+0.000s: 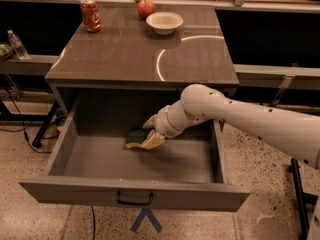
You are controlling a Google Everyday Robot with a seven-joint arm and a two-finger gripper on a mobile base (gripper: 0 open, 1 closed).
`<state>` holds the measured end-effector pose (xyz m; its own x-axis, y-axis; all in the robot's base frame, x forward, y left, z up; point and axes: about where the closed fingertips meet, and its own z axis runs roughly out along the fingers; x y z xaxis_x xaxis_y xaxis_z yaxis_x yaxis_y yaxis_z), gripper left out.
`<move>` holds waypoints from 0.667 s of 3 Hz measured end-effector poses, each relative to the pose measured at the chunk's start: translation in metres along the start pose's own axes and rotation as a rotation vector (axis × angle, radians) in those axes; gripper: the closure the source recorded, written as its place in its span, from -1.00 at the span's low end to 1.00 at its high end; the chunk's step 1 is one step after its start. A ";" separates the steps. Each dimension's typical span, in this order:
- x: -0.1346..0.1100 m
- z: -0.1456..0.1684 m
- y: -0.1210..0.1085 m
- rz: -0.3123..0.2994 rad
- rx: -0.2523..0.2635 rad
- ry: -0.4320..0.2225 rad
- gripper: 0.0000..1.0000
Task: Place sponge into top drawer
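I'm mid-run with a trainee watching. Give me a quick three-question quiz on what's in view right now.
1. True or false: the drawer is shut.
2. The gripper is inside the drawer. What is it holding? A) can B) sponge C) bottle
3. Fill in: on the tabletop, the bowl sits next to the ____.

Key: 1 false, it is pulled open. 2 B. 3 apple.
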<state>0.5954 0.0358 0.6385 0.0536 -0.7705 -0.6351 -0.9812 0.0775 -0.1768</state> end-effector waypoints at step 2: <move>0.033 -0.014 0.004 0.057 -0.021 0.089 -0.45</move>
<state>0.5906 0.0020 0.6271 -0.0179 -0.8187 -0.5739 -0.9858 0.1102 -0.1264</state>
